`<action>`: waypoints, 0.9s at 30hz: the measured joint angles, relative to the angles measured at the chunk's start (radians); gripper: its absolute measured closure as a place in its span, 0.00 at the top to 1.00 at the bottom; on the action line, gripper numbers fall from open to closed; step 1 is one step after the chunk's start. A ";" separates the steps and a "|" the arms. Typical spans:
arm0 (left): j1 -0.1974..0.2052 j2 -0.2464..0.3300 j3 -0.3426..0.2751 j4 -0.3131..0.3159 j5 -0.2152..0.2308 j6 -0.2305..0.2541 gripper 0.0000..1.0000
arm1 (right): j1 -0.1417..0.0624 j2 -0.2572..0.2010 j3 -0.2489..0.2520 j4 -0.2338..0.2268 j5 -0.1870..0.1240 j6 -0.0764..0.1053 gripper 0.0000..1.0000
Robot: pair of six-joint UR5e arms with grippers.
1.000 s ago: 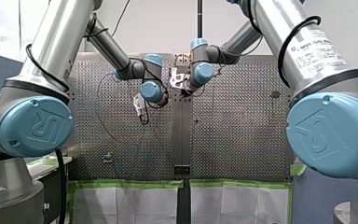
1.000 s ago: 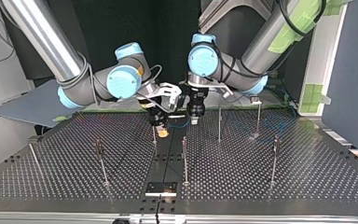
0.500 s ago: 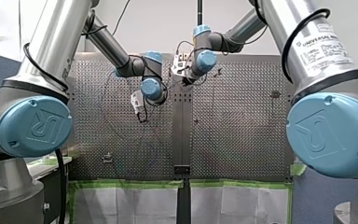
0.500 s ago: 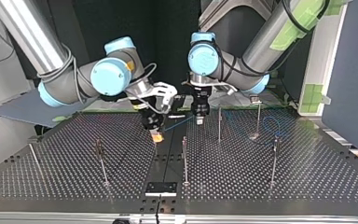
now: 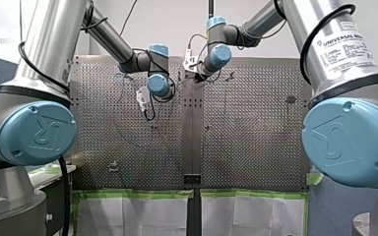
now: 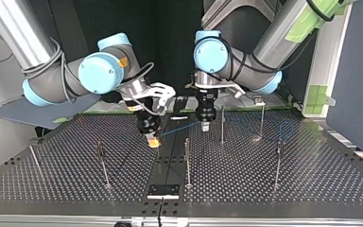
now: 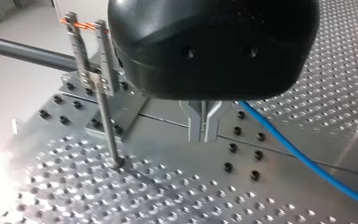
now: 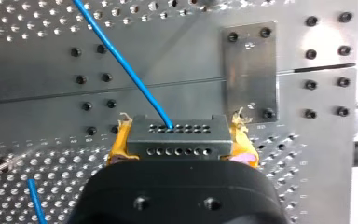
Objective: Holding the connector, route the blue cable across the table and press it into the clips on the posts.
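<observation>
In the right wrist view my right gripper (image 8: 179,149) is shut on a grey connector block (image 8: 177,133), its yellow pads (image 8: 120,144) on either side. The blue cable (image 8: 121,58) leaves the block's face. In the top view that gripper (image 6: 152,141) hangs just above the table left of centre. The cable (image 6: 182,128) runs straight from it to my left gripper (image 6: 204,124). Further right the cable forms a loop (image 6: 283,130). In the left wrist view the metal fingers (image 7: 196,122) are shut, and the cable (image 7: 303,161) passes beside them, not between them.
Several thin posts stand on the perforated table, one (image 6: 222,125) right beside my left gripper and one (image 6: 187,163) nearer the camera. A post with an orange-topped clip (image 7: 103,93) stands beside my left fingers. A small black plate (image 6: 163,190) lies at the near edge.
In the top view my right gripper has moved left and nearer with the connector. My left gripper shifted slightly right. The cable between them went from slack to straight, and its loop slid right.
</observation>
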 joint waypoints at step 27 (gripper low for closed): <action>0.026 0.035 0.056 -0.011 0.036 -0.007 0.00 | -0.026 -0.045 -0.002 -0.002 -0.090 0.006 0.00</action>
